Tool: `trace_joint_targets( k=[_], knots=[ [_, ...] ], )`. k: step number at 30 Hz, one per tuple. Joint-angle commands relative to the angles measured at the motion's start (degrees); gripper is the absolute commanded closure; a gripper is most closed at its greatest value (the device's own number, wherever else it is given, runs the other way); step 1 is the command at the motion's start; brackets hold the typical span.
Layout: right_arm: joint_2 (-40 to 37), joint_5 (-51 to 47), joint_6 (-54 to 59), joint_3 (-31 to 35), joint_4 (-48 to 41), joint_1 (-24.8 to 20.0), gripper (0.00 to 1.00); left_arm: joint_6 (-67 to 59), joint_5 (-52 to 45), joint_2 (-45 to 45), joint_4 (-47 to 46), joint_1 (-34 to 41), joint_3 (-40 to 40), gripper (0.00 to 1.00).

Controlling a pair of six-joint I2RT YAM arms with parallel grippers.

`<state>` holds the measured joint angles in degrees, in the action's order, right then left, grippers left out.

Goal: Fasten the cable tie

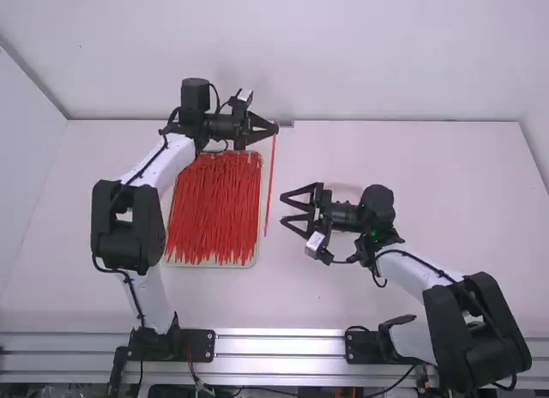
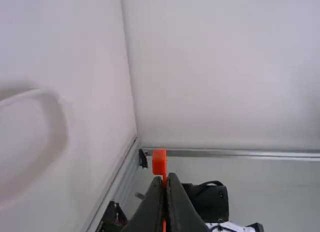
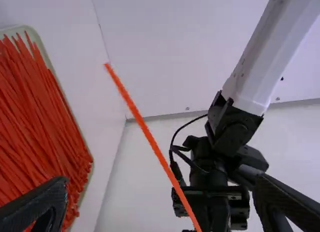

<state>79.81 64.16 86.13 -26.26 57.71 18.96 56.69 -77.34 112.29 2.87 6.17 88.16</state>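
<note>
My left gripper [image 1: 268, 129] sat by the far edge of the table [image 1: 429, 175], pinched shut on a red cable tie [image 1: 269, 183] that hung beside the tray [image 1: 210, 265], tip well above the table, my right gripper [image 1: 286, 211] gaped wide, empty, near it

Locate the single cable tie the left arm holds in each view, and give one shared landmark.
High view: the cable tie stretches down the picture from the left gripper, right of the pile of ties.
Left wrist view: its orange end pokes out past the shut fingers.
Right wrist view: it runs diagonally across the middle.
Shared landmark: the left gripper clamping it.
</note>
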Motion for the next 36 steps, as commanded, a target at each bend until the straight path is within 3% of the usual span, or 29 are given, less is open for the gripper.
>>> trace_joint_targets(
  k=[1,6,13,19,26,27,29,36],
  knots=[
    [0.02,0.57,3.37,0.85,0.37,0.22,0.02,0.94,-1.05,0.28,0.26,0.63,-0.37,0.98],
    [0.02,0.52,2.73,0.83,1.42,1.01,0.00,0.92,-0.66,0.28,0.37,0.66,-0.37,0.98],
    [0.02,1.05,1.05,0.83,4.66,1.03,0.12,0.94,1.81,0.28,0.13,2.91,-0.39,0.98],
    [0.02,3.56,-2.36,0.85,7.69,0.39,0.38,0.94,2.08,0.28,0.57,4.33,-0.37,0.98],
    [0.02,5.07,-2.49,0.83,7.93,-0.66,0.44,1.86,3.41,0.28,0.37,4.35,-0.39,0.98],
    [0.02,5.01,-3.80,0.83,8.07,-0.66,0.55,1.84,3.26,0.28,0.59,4.39,-0.37,0.98],
    [0.02,5.05,-4.66,0.83,8.35,-0.63,0.66,1.86,3.37,0.28,0.52,4.70,-0.39,0.98],
    [0.02,5.03,-4.90,0.83,8.31,-0.61,0.74,1.84,3.37,0.28,0.57,4.83,-0.39,0.98]
  ],
)
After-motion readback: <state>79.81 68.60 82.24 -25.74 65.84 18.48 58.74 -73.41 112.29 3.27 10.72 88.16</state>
